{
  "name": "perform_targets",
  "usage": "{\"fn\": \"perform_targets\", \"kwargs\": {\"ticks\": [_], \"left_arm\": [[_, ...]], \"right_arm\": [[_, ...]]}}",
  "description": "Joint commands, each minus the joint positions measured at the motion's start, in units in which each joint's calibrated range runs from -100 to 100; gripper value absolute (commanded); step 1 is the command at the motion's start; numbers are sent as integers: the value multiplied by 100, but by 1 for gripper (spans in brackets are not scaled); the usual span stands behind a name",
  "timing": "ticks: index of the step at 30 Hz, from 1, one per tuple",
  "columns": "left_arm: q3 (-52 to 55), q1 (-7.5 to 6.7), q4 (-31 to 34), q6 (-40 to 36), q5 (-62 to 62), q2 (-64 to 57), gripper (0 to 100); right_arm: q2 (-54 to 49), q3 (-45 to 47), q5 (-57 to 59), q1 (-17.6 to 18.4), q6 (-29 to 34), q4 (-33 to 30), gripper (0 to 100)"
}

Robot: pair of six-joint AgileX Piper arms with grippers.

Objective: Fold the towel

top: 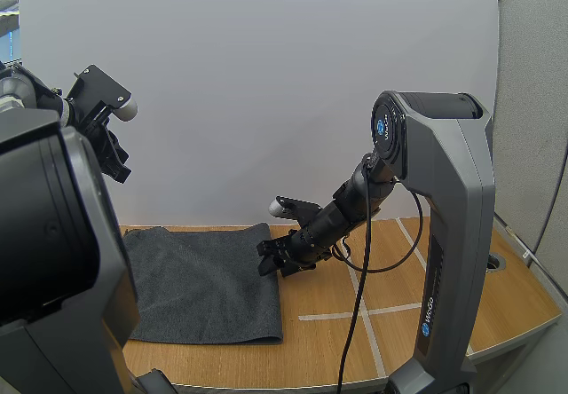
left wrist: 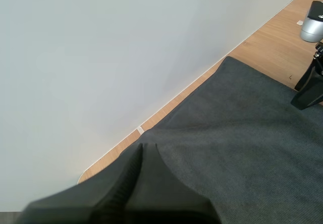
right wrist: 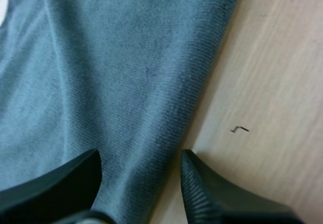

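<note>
**A:** Found the towel (top: 204, 283) where?

**B:** Saw it spread flat on the tabletop (top: 444, 279), reaching leftward from the right tool (right wrist: 140, 156), with its right edge directly beneath that tool.

**A:** And read that tool how?

**B:** Found it wide, ribbed faces turned to each other, one finger over cloth and the other over bare wood. Judged it set astride the edge so as to pinch it for the first fold. Gripped nothing yet.

**A:** Noted the left tool (left wrist: 143, 151)?

**B:** Saw it closed into one dark wedge on nothing, raised well above the towel's far edge near the wall. Took it as parked clear, leaving room for the right tool.

**A:** Read any writing?

**B:** Made out a blue badge (top: 383, 128) on the right arm's joint and pale lettering (top: 429, 314) down its post, looking like "WeGo". Could not read the rest. Spotted a small pen mark (right wrist: 239, 129) on the wood just beside the right tool's outer finger, forming no letter. Also saw white tape lines (top: 355, 314) on the tabletop, nearer than the right tool, probably placement guides.
</note>
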Motion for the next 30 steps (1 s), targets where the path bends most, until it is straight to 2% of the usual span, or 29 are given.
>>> {"fn": "perform_targets", "kwargs": {"ticks": [1,8,10,11,15,16,17,24,30], "left_arm": [[-29,-28,-67,-31,63,-47,0],[-29,-28,-67,-31,63,-47,0],[-29,-28,-67,-31,63,-47,0],[-29,-28,-67,-31,63,-47,0],[-29,-28,-67,-31,63,-47,0],[-29,-28,-67,-31,63,-47,0],[-29,-28,-67,-31,63,-47,0],[-29,-28,-67,-31,63,-47,0],[-29,-28,-67,-31,63,-47,0]], "right_arm": [[147,-30,486,-6,-276,364,79],[188,-30,670,-6,-368,459,79],[188,-30,670,-6,-366,459,76],[188,-30,670,-6,-366,447,70],[188,-30,670,-6,-366,272,29],[188,-30,670,-6,-366,234,12],[188,-30,670,-6,-366,197,1],[188,-30,670,-38,-208,-338,0],[131,-30,670,-300,-49,-700,0]]}}
